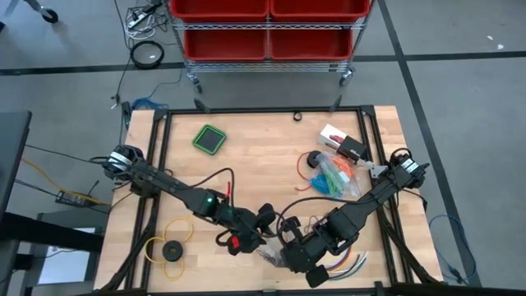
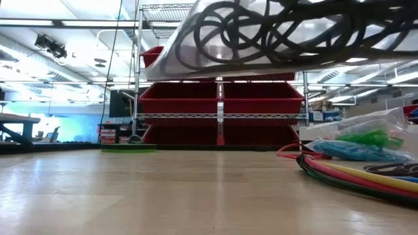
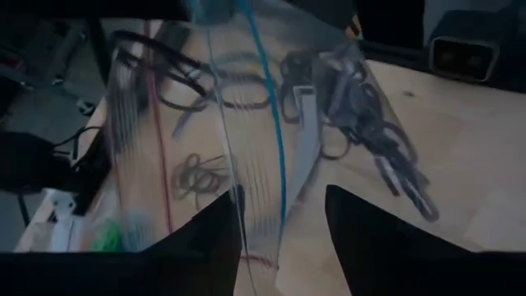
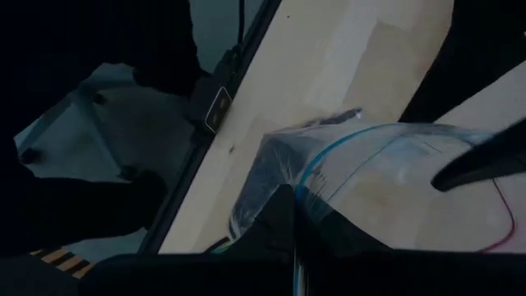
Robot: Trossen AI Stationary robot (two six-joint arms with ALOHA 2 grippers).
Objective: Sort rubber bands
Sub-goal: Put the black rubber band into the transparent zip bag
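A clear zip bag (image 2: 274, 32) holding dark rubber bands (image 3: 362, 123) hangs above the table near its front edge. My right gripper (image 4: 288, 226) is shut on it. My left gripper (image 3: 283, 205) stands open, one finger on each side of the bag's blue-lined zip edge (image 3: 275, 156). In the high view both grippers meet at the bag (image 1: 269, 256), left gripper (image 1: 265, 220) and right gripper (image 1: 279, 248). Other clear bags with green, blue and orange rubber bands (image 1: 337, 177) lie on the table at the right. My right gripper pinches the bag's edge beside the blue zip line (image 4: 320, 191) between its two fingers. They slant down from the table's right side. The bag hangs clear of the table, with the dark bands bunched inside. My left gripper: I cannot tell whether its fingers (image 3: 222, 234) touch the bag.
Coloured cables (image 2: 359, 175) curve along the table's front right. A yellow ring with a black disc (image 1: 168, 247) lies at the front left and a green square thing (image 1: 209, 138) at the back left. A white box (image 1: 341, 144) sits at the back right. Red bins (image 1: 267, 25) stand beyond the table.
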